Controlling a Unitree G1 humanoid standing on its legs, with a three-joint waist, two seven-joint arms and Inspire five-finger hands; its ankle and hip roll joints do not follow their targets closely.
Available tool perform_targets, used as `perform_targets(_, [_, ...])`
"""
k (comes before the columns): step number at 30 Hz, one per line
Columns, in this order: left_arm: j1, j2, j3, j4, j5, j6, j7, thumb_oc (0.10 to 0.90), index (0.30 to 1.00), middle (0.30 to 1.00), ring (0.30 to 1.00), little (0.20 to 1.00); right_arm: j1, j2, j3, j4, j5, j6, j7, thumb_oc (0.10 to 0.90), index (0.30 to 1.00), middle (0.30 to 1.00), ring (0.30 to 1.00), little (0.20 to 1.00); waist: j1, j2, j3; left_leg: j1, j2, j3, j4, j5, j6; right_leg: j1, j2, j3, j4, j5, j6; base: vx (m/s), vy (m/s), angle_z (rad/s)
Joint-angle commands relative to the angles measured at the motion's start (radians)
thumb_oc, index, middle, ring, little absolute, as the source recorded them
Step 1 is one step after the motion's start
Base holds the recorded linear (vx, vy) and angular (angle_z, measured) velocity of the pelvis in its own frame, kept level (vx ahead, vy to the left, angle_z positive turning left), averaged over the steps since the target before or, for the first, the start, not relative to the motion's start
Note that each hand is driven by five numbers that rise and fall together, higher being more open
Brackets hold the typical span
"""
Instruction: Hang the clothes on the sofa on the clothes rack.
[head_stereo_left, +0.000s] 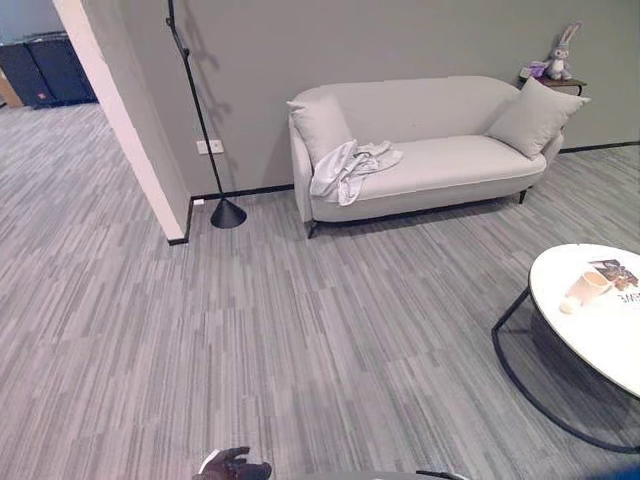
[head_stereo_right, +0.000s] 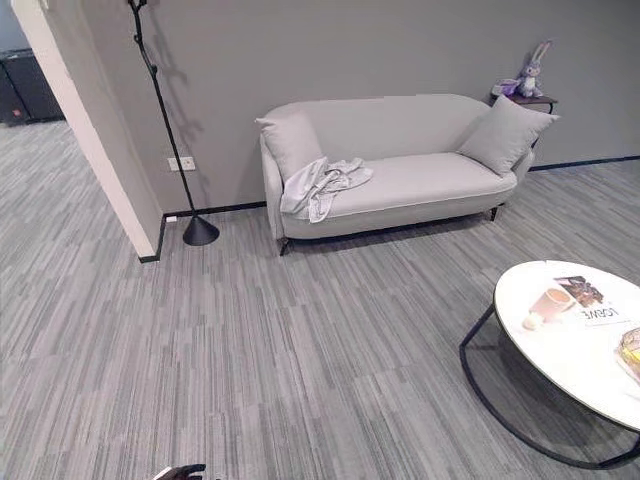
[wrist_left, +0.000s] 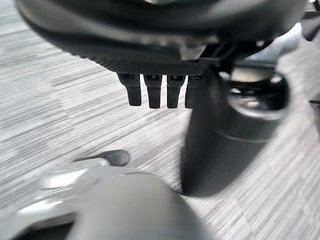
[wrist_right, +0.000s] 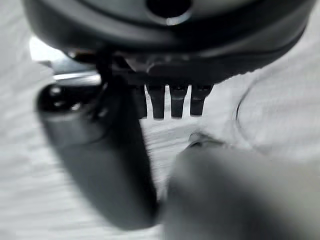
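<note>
Clothes (head_stereo_left: 350, 168): one pale grey crumpled garment lies on the left end of the sofa (head_stereo_left: 460, 160) seat, just in front of the left cushion (head_stereo_left: 320, 125), with part of it drooping over the seat's front edge. Second cushion (head_stereo_left: 535, 118) leans at the sofa's right end. The sofa is light grey and stands against a grey wall. Clothes rack (head_stereo_left: 228, 214), a thin black pole on a cone base, stands on the floor left of the sofa, near the wall corner and apart from the sofa, with nothing hanging on the part in view. Plush rabbit (head_stereo_left: 560, 52) sits on a small side table behind the sofa's right end. Round white surface (head_stereo_left: 590, 340) on a black frame is at the right, well apart from the sofa, carrying a cup (head_stereo_left: 588, 288) and a magazine (head_stereo_left: 615, 272). Floor is grey striped carpet. Left hand (head_stereo_left: 235, 465) is low at the near edge, far from the clothes; its wrist view shows the fingers (wrist_left: 152, 90) straight and empty. Right hand (wrist_right: 170, 65) hangs over the carpet, fingers (wrist_right: 172, 102) straight, holding nothing.
</note>
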Motion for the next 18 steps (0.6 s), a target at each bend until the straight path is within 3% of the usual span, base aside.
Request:
perform_targets(1, [0.037,-0.030,0.024,0.087,-0.017,0.010,-0.034,0.800,0.900,0.900,0.900,0.900,-0.011,0.057,0.007,0.088,0.087,-0.002,0.010,0.800,0.900,0.900,0.900,0.900,-0.002,-0.032,0.027,-0.007,-0.033,-0.061,-0.076,-0.062,-0.001,0.142,-0.045,0.013,-0.152,-0.009,0.059,0.00,0.024,-0.22])
perform_targets(8, [0.018,-0.041,-0.009,0.069,-0.037,0.002,-0.045,0.800,0.900,0.900,0.900,0.900,-0.001,0.042,-0.043,0.113,0.147,0.009,0.006,0.800,0.900,0.900,0.900,0.900,-0.023,-0.032,0.026,-0.007,-0.029,-0.039,-0.076,-0.068,0.000,0.134,-0.044,0.034,-0.152,-0.001,0.058,-0.01,0.021,-0.08])
perform_targets(18, [0.001,-0.054,-0.100,0.052,0.050,-0.002,-0.046,0.800,0.900,0.900,0.900,0.900,0.001,0.042,-0.049,0.072,0.175,0.005,-0.005,0.800,0.900,0.900,0.900,0.900,-0.058,-0.031,0.032,0.005,-0.016,0.025,-0.076,-0.085,0.005,0.110,-0.035,0.107,-0.152,0.017,0.061,0.00,0.008,-0.23])
